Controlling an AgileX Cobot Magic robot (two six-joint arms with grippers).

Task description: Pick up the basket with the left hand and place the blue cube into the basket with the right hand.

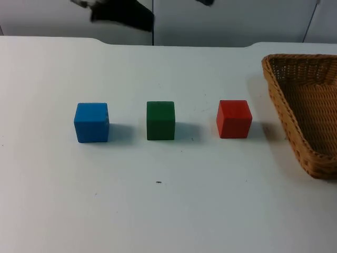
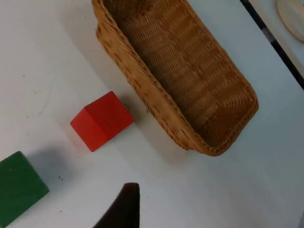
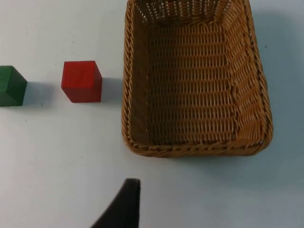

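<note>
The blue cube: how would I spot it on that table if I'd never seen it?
On the white table top, three cubes stand in a row beside a woven wicker basket. The blue cube is the end one farthest from the basket, past the red cube and the green cube.

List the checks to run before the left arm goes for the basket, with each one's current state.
1. Wicker basket upright on the table, holding nothing: ok.
2. Basket rim free of neighbours; red cube stands beside it, apart: ok.
3. Blue cube resting flat, nothing on it, apart from the green cube: ok.
4. Left gripper's fingers ready for the rim: cannot tell.
5. Right gripper's fingers ready for the blue cube: cannot tell.
</note>
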